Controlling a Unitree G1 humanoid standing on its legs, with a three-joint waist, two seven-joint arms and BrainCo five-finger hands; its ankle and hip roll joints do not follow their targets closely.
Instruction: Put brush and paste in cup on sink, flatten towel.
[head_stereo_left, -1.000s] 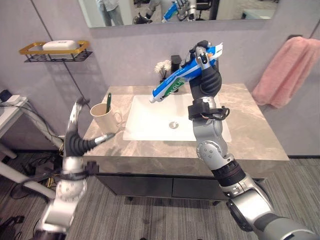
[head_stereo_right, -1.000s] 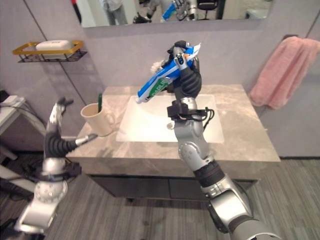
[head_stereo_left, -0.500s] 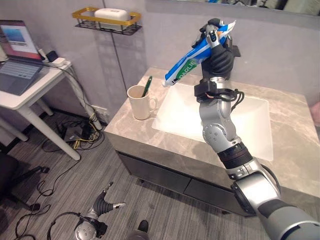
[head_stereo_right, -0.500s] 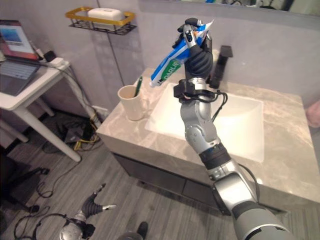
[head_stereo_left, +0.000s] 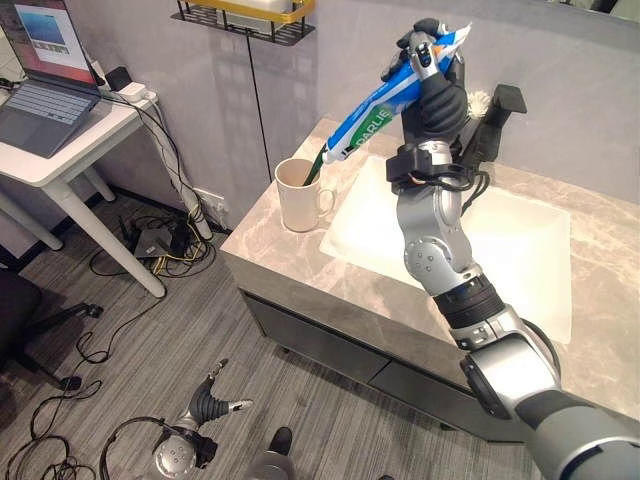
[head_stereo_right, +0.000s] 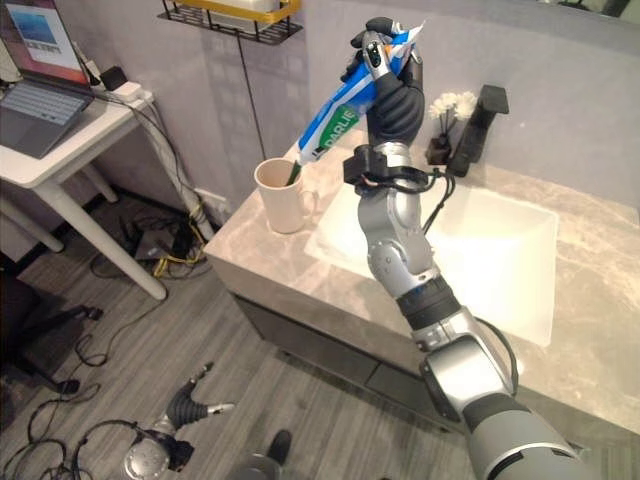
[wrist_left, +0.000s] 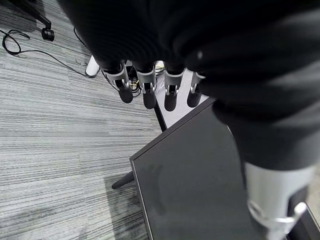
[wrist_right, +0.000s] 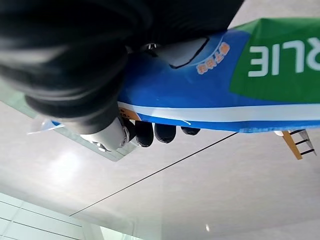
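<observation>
One cup (head_stereo_left: 301, 193), one toothpaste tube (head_stereo_left: 383, 105)

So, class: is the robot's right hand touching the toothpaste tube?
Touching. In the right wrist view, the right hand has its fingers curled round the toothpaste tube.

We see even, soft indoor light. The grey marbled stone counter (head_stereo_left: 270, 240) shows a pale sheen beside the white rectangular sink basin (head_stereo_left: 530, 250), and the grey wall behind it carries faint shadows. In the wrist views, the nearest dark ribbed covers blur out of focus.
</observation>
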